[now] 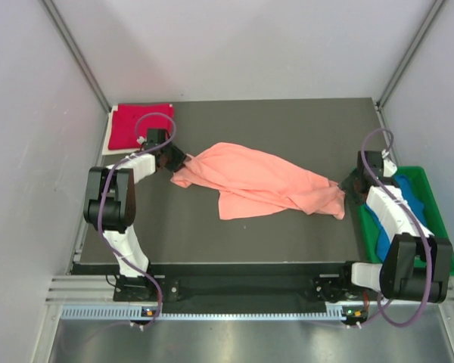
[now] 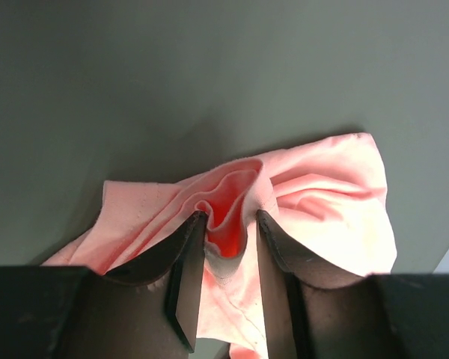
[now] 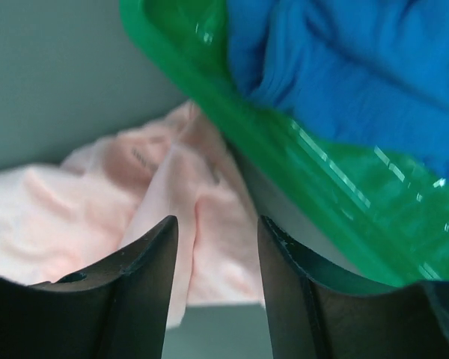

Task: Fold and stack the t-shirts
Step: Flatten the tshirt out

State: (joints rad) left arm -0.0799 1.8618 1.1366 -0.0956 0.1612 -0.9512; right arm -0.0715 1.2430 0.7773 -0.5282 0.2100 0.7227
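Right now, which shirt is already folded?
The red shirt, a flat square in the far left corner; the pink shirt lies crumpled in the middle, the blue shirt bunched in the tray.

Left arm [image 1: 115, 198] on left side, elbow raised, forearm angled inward and forward. Left end effector [image 1: 174, 160] down low, pointing right, fingers [image 2: 181, 258] only narrowly apart; clamped or not, can't call it. Right arm [image 1: 393, 213] folded on right side, forearm running away from base. Right end effector [image 1: 353, 184] low, aimed left, fingers [image 3: 146, 262] parted, clear gap between.

Dark table [image 1: 287, 128] holds pink tee [image 1: 265, 181] and red tee [image 1: 136, 125].
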